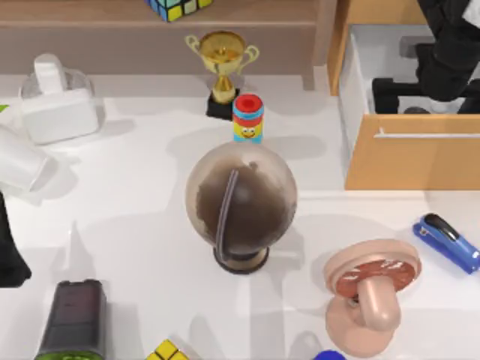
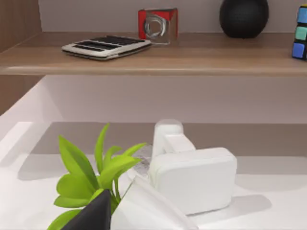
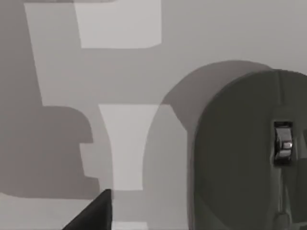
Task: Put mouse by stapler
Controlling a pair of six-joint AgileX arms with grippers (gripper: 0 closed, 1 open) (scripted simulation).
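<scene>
From above, my right arm [image 1: 450, 52] reaches into the open drawer [image 1: 409, 161] at the table's one-o'clock corner, while the blue stapler [image 1: 448, 241] lies at about four o'clock, its long axis running from ten to four; the left arm [image 1: 11, 251] sits parked at nine o'clock. The left wrist view looks past a green plant [image 2: 91, 177] and a white box [image 2: 194, 179] toward the shelf [image 2: 153, 60]. In the right wrist view the mouse [image 3: 249, 153] lies on the drawer floor close beneath the camera, a dark fingertip [image 3: 93, 213] off to its side and not touching. Whether either gripper's fingers are spread or closed, I cannot tell. The right arm is clearly nearer.
</scene>
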